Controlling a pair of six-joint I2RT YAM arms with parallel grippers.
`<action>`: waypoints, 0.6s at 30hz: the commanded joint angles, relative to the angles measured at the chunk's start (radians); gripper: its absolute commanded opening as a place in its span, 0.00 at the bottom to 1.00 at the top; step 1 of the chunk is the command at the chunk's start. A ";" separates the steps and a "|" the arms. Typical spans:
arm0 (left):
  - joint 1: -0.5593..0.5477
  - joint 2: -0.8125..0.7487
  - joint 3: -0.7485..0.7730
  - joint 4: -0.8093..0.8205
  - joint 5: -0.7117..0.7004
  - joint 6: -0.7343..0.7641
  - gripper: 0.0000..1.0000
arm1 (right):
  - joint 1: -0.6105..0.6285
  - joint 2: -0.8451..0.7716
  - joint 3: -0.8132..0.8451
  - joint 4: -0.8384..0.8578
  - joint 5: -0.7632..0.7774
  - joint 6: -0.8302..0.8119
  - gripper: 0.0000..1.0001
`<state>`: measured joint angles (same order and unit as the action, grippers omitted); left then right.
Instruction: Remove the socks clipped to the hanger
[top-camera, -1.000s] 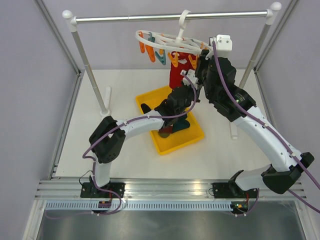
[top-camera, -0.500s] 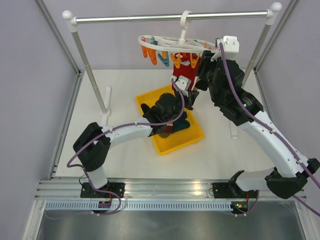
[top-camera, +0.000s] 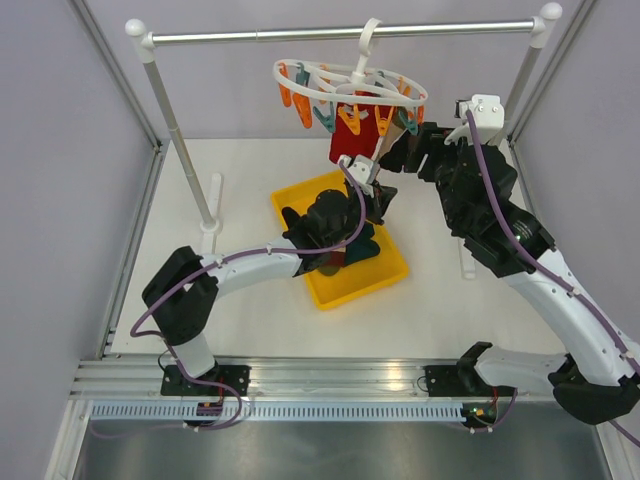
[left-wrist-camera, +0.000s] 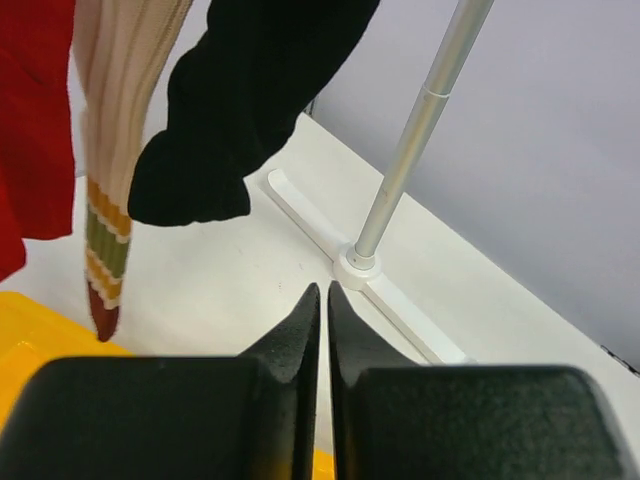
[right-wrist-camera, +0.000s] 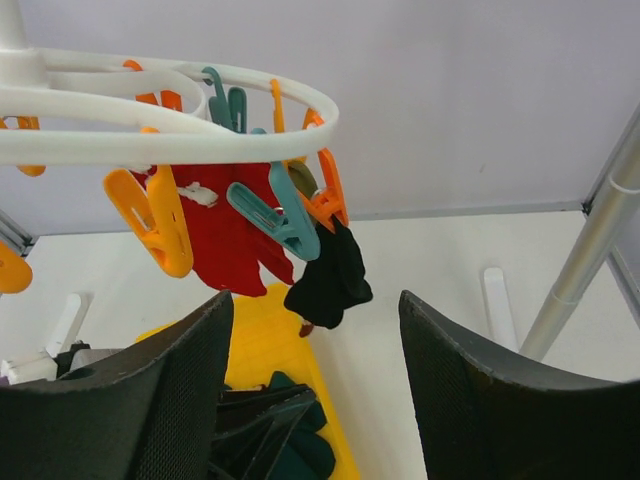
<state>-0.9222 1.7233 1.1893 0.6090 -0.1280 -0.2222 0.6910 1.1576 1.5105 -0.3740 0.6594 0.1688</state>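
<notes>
Our right fingers (right-wrist-camera: 180, 400) stand wide apart. The limp black fabric sock (right-wrist-camera: 330, 275) hangs lengthwise just ahead, between them, clipped under the white plastic ring hanger (right-wrist-camera: 100, 142). Our left fingers (left-wrist-camera: 295, 335), together and empty, sit below it.

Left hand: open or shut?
Shut. Left hand: in the wrist view its fingers nearly touch, with only a thin slit between them and nothing in it.

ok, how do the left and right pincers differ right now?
Left pincer is shut; right pincer is wide open. Left pincer sits low over the yellow bin; right pincer is up high, just under the hanger. Both hold nothing.
</notes>
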 joint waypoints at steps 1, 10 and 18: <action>-0.004 -0.051 0.015 0.034 0.018 -0.037 0.10 | -0.002 -0.036 -0.032 -0.020 0.031 -0.017 0.72; -0.015 -0.073 0.007 0.026 0.005 -0.043 0.39 | -0.238 0.011 -0.027 -0.095 -0.401 0.006 0.75; -0.023 -0.093 -0.005 0.014 0.001 -0.046 0.43 | -0.409 0.062 -0.078 0.036 -0.685 -0.014 0.72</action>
<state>-0.9386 1.6772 1.1889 0.6071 -0.1284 -0.2432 0.3050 1.1965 1.4441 -0.4168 0.1295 0.1741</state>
